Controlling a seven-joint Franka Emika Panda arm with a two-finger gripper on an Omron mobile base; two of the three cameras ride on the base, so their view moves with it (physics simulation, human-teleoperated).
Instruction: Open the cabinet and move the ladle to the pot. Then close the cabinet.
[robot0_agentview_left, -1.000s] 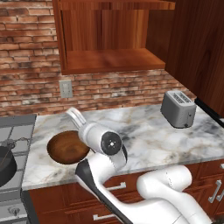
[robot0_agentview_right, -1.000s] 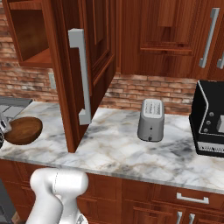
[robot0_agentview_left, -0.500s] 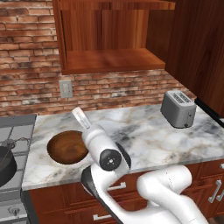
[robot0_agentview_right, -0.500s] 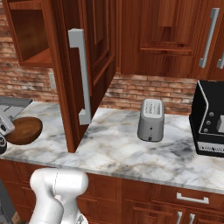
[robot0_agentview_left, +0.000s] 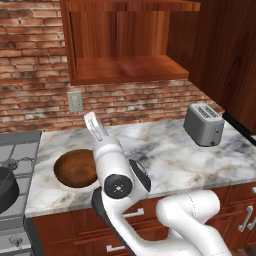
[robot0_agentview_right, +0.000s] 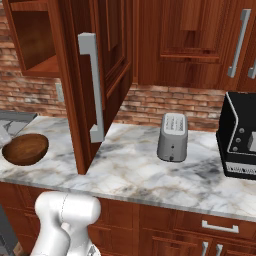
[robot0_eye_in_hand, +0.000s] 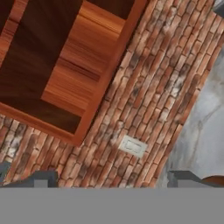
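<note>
- Cabinet (robot0_agentview_left: 131, 75) – its door (robot0_agentview_right: 107, 75) stands swung out over the worktop (robot0_agentview_left: 165, 155), the long bar handle (robot0_agentview_right: 90, 87) facing the room. The opening step looks complete, and the shelf is exposed for reaching in.
- End effector (robot0_eye_in_hand: 113, 178) – released, fingertips (robot0_eye_in_hand: 41, 177) set wide apart with nothing between them. It is aimed up at the brick wall and the cabinet's underside, a free pose rather than a carrying one.
- Pot (robot0_agentview_left: 4, 184) – sits on the stove (robot0_agentview_left: 20, 145) at the worktop's left end, beyond the wooden bowl (robot0_agentview_left: 75, 169), within the arm's sweep.
- Ladle – its position cannot be told; the lit part of the shelf looks bare.
- Judged remaining: closing the door, which calls for a reach round to the handle.
</note>
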